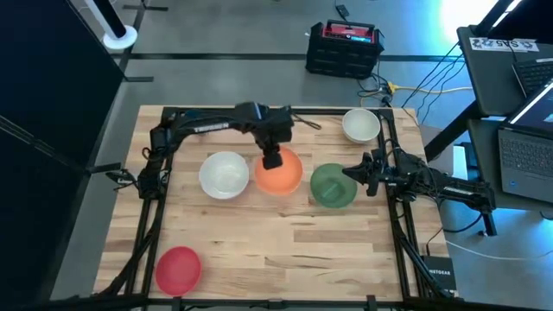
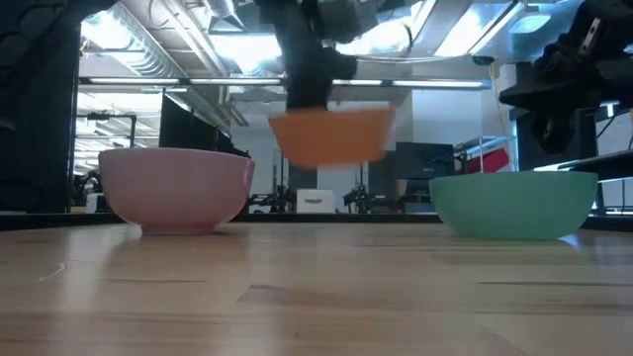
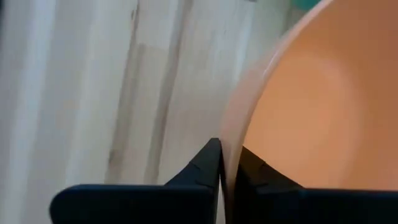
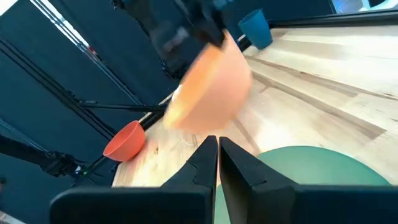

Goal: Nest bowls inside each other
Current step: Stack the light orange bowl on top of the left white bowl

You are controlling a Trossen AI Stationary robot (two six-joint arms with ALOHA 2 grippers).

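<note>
Clear of the table hangs an orange bowl [image 1: 281, 175] [image 2: 331, 135], with my left gripper [image 1: 272, 161] [image 3: 229, 171] shut on it. A white bowl [image 1: 224, 174] rests on its base to the left of it, and a green bowl [image 1: 331, 187] [image 2: 514, 203] to the right. An off-white bowl [image 1: 360, 125] stands at the far right and a red bowl [image 1: 178, 269] [image 4: 127, 140] at the near left. My right gripper [image 1: 352, 173] [image 4: 217, 155] hovers shut, roughly level, above the green bowl's right rim and holds nothing. My left gripper pinches the orange bowl's wall at its far rim [image 3: 231, 146], with one finger inside the bowl and one outside. The fingers come from above, pointing steeply down. The bowl hangs below them, mouth up and about level, lifted clear of the table.
A pale bowl [image 2: 176, 188] shows at the left of the low view. Black frame rails [image 1: 147, 216] run along the table's left and right sides. The wooden top [image 1: 285, 250] lies bare near the front edge, to the right of the red bowl.
</note>
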